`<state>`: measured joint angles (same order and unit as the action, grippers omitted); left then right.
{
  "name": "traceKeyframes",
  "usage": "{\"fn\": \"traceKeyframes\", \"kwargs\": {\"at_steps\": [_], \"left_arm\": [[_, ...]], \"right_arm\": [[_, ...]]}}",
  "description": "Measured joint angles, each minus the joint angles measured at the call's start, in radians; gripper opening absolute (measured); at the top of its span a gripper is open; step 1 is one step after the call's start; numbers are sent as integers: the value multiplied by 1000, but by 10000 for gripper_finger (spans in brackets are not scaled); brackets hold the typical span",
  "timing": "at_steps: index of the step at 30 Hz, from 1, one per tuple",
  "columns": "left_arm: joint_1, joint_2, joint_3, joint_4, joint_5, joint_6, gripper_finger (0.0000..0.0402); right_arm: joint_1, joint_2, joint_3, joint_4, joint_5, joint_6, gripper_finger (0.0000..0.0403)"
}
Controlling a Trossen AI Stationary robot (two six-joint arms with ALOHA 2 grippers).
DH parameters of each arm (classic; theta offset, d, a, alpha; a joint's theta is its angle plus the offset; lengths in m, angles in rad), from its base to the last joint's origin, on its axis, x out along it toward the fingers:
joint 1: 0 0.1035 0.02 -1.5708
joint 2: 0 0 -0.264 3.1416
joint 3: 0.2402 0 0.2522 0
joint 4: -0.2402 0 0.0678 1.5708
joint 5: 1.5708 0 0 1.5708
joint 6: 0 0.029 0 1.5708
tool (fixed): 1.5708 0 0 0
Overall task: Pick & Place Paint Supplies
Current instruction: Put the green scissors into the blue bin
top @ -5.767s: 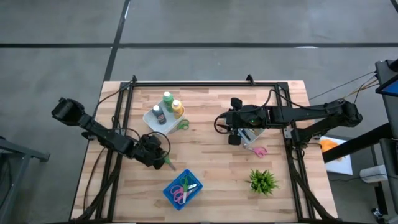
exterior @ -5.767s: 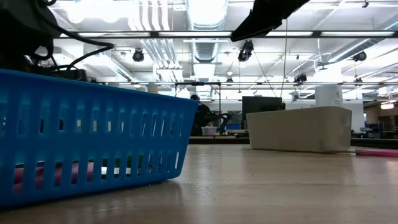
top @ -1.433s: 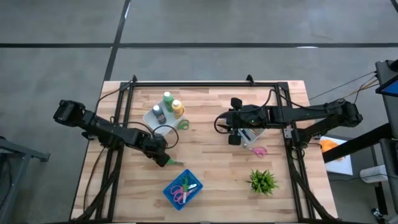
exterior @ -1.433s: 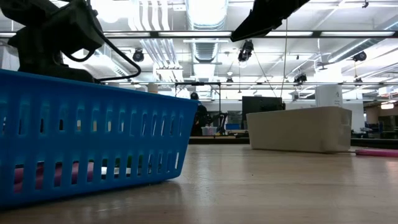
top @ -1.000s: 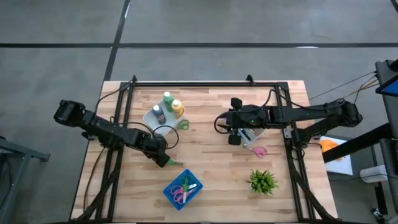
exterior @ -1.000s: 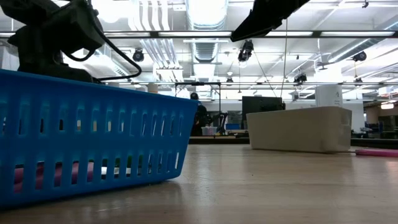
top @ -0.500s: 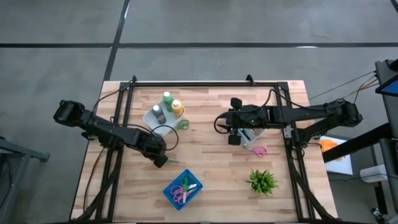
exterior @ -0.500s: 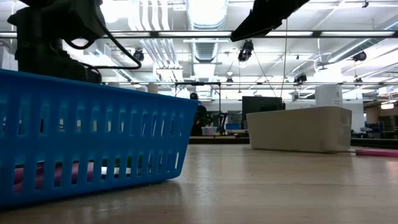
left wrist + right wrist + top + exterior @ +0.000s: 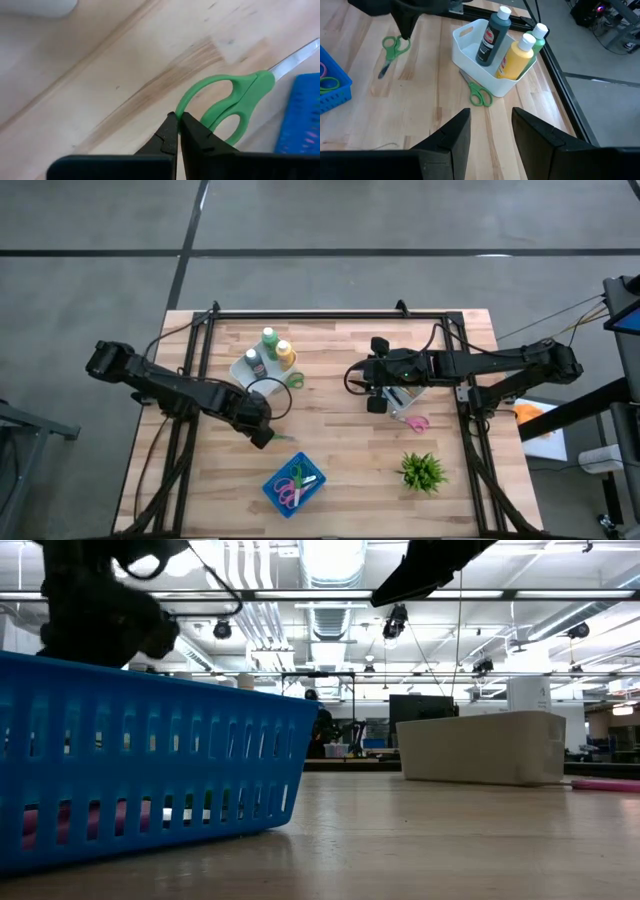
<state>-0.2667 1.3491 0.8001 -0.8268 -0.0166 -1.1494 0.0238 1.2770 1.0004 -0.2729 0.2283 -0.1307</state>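
The left gripper [image 9: 177,131] is closed at the handle loop of green scissors [image 9: 227,107] held up off the bench [image 9: 340,450], just beside the blue basket [image 9: 295,485]. The right gripper [image 9: 490,125] hangs over the bench's right half, fingers apart, holding nothing. 3 bottles, dark [image 9: 491,34], yellow [image 9: 516,55] and green [image 9: 536,37], stand upright in a white tray [image 9: 470,47]. A 2nd pair of green scissors [image 9: 477,92] lies touching the tray's side.
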Motion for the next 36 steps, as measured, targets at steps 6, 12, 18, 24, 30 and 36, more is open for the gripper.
{"fn": "traceKeyframes", "kwargs": {"at_steps": [6,12,18,24,30,36], "left_arm": [[-24,0,87,-31,-19,-72,5],[-84,5,136,-32,-26,-241,5],[-183,71,219,-30,-25,-363,5],[-259,210,345,-62,-13,-444,5],[-310,352,486,-118,-6,-547,5],[-340,454,569,-126,3,-580,5]], "right_arm": [[0,0,0,0,0,0,143],[0,0,0,0,0,0,143],[0,0,0,0,0,0,143],[0,0,0,0,0,0,143],[0,0,0,0,0,0,143],[0,0,0,0,0,0,143]]}}
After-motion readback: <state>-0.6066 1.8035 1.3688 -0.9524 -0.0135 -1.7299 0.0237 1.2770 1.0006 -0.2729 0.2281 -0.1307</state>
